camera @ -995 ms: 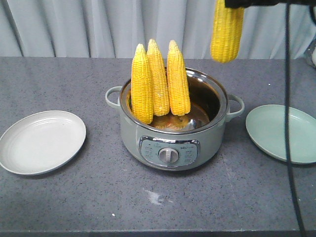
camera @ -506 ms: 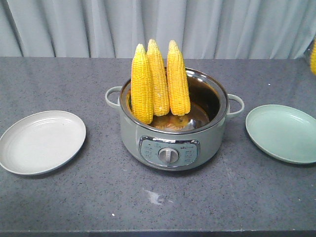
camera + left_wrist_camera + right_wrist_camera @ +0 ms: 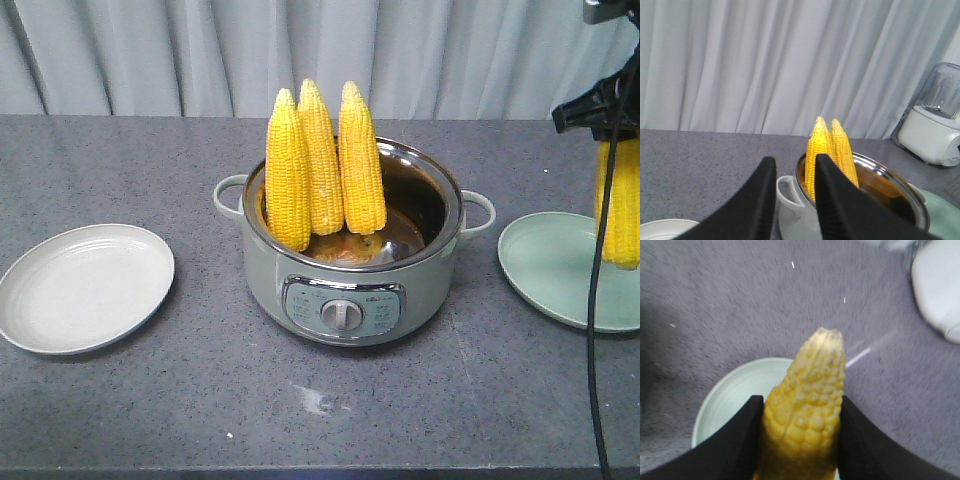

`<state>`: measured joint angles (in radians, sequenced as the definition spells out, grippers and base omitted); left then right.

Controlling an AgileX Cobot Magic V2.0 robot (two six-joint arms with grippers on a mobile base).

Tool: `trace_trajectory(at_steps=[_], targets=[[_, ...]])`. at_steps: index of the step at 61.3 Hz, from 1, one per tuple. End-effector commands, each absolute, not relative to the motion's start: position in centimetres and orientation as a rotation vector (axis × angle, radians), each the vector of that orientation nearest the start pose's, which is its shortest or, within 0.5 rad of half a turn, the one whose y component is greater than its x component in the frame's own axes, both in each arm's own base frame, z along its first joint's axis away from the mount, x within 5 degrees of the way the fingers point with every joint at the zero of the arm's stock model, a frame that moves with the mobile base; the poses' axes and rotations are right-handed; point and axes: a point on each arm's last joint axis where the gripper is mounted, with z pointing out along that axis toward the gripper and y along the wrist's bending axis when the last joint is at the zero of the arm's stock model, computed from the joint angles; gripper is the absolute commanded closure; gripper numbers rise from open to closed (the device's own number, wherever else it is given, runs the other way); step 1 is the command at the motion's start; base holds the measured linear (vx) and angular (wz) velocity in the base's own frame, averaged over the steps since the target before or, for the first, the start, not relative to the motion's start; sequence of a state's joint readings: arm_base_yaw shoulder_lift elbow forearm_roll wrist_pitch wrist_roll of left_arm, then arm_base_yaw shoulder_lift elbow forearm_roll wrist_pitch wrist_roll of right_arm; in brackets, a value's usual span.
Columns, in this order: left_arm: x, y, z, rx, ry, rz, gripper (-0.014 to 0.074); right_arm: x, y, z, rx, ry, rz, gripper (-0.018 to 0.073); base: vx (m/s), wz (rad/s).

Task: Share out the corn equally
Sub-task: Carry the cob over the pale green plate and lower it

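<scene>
Three yellow corn cobs (image 3: 322,165) stand upright, tips up, leaning on the left inner wall of the grey electric pot (image 3: 350,295). A further corn cob (image 3: 620,205) hangs at the right edge, with my right gripper (image 3: 612,130) shut on its upper end. It hangs just above the pale green plate (image 3: 555,270). In the right wrist view this cob (image 3: 810,385) sits between the black fingers (image 3: 740,435) with the green plate (image 3: 730,395) below. My left gripper (image 3: 796,160) is open and holds nothing. It is left of the pot (image 3: 790,200), facing the cobs (image 3: 832,150).
A white plate (image 3: 85,290) lies on the grey tabletop left of the pot. A white blender (image 3: 935,130) stands at the back right. A black cable (image 3: 592,330) hangs down in front of the green plate. Grey curtains close off the back.
My right gripper carried its corn cob from high above the pot off to the right, out of view, and has come down over the green plate. The three cobs in the pot have not moved.
</scene>
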<state>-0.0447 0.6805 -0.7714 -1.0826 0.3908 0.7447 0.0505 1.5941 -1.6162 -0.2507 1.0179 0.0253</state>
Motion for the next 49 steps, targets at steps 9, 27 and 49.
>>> trace_trajectory(at_steps=[9,27,49], targets=[[13.1,-3.5,40.9,0.034,1.558,-0.558,0.0395,36.9,-4.2,36.7,-0.044,2.475,-0.114,0.0564,0.00,0.00],[13.1,-3.5,40.9,0.034,1.558,-0.558,0.0395,39.5,-5.4,32.6,-0.136,2.545,-0.060,0.0550,0.00,0.00],[13.1,-3.5,40.9,0.034,1.558,-0.558,0.0395,40.6,-5.5,30.0,-0.129,2.615,-0.023,0.0353,0.00,0.00]])
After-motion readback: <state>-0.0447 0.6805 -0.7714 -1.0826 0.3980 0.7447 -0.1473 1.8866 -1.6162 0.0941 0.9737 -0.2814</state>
